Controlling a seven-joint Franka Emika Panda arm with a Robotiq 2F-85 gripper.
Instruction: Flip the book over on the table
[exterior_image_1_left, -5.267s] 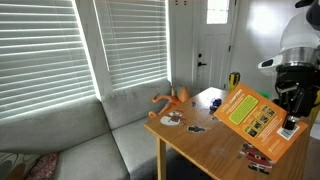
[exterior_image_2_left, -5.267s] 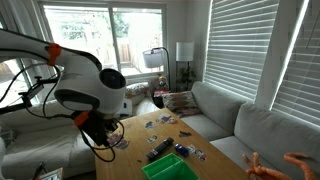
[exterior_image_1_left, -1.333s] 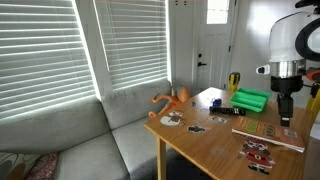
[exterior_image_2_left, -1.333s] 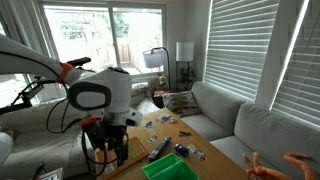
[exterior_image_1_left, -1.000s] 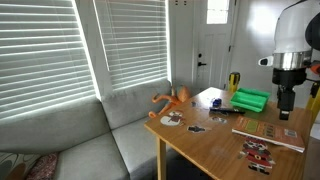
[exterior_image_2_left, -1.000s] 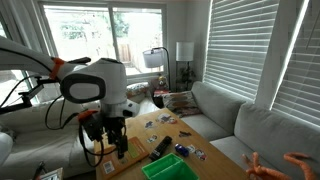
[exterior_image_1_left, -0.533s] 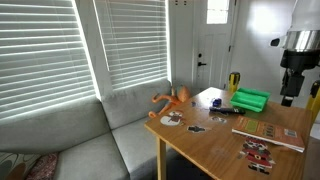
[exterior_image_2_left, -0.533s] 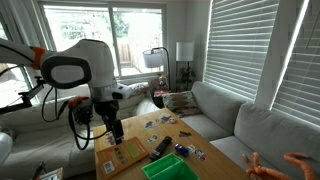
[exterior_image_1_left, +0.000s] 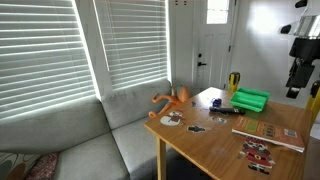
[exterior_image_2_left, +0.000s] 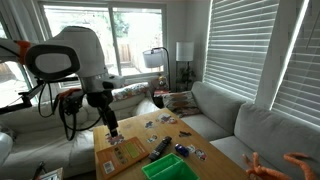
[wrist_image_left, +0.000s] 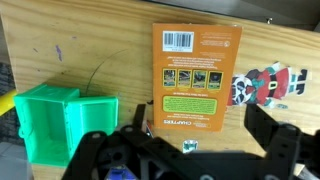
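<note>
The book lies flat on the wooden table, its orange face with a barcode and dark green panels turned up. It also shows in both exterior views, as a thin slab and at the table's near end. My gripper hangs open well above the book's lower edge, touching nothing. In the exterior views the gripper is raised clear of the tabletop.
A bright green box stands beside the book. Picture cards lie scattered on the table, along with a black remote. A grey sofa runs along the table's edge.
The book, held tilted up earlier, now lies flat. Over the last second the open gripper has moved sideways and up, away from it.
</note>
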